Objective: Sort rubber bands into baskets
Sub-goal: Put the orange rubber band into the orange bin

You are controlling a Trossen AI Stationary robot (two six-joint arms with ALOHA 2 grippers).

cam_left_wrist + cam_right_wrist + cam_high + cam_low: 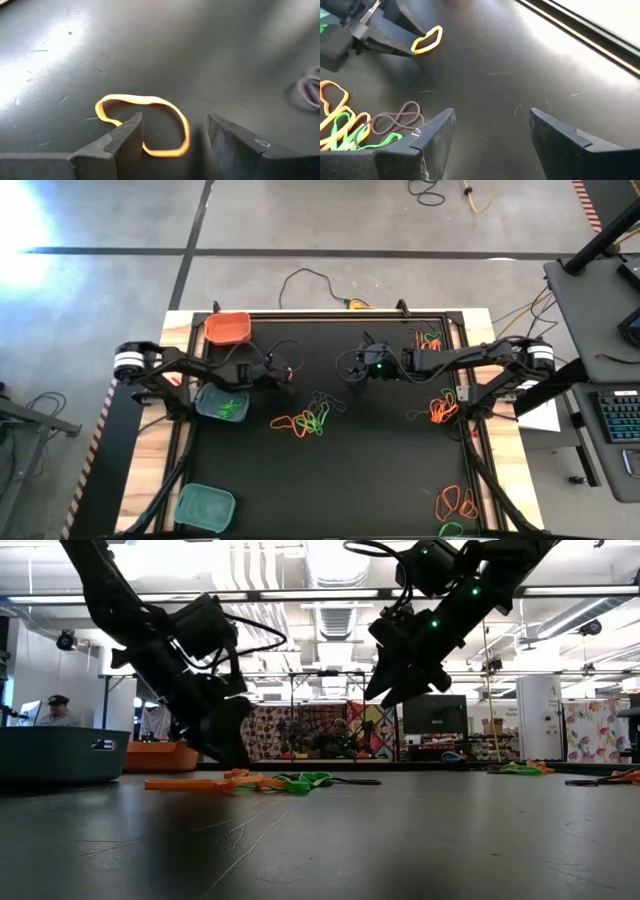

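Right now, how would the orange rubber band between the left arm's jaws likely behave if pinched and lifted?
The orange rubber band lies as a thin, uneven loop, so it would probably flop and sag, not hold shape. It looks very light. Flat on the black table, it may slide or slip out from the open jaws of the left gripper unless they catch it squarely.

High view: overhead, facing straight down, far enough to take in the whole black table (330,480) and both arms.
Low view: at tabletop height, facing level across the table into the room.
Left wrist view: close above the tabletop, an orange rubber band (145,125) between its fingers (125,140).
Right wrist view: higher, past its fingers (435,135); shares that same band (427,40) and the left gripper (417,42).
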